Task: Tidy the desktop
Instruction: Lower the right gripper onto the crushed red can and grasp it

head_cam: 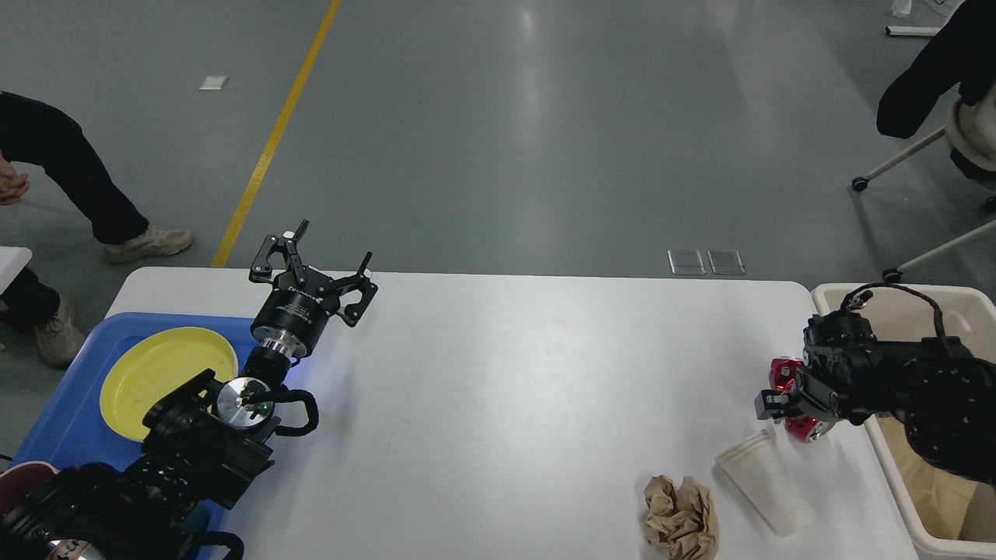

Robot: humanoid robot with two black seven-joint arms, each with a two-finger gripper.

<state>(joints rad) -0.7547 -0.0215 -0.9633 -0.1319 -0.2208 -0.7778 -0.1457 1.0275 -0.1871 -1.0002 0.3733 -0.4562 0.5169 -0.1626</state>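
Head view: white rounded desktop; left gripper jaws spread, right gripper jaws unclear.

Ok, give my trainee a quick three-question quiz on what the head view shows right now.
1. True or false: the left pincer is open.
2. What does the blue tray hold? A) a yellow plate B) a white cup C) a paper wad
3. Which item is the right pincer over?

Key:
1. True.
2. A, the plate.
3. The red can, mostly hidden by the arm; the cup and paper wad lie nearer me on the desktop.
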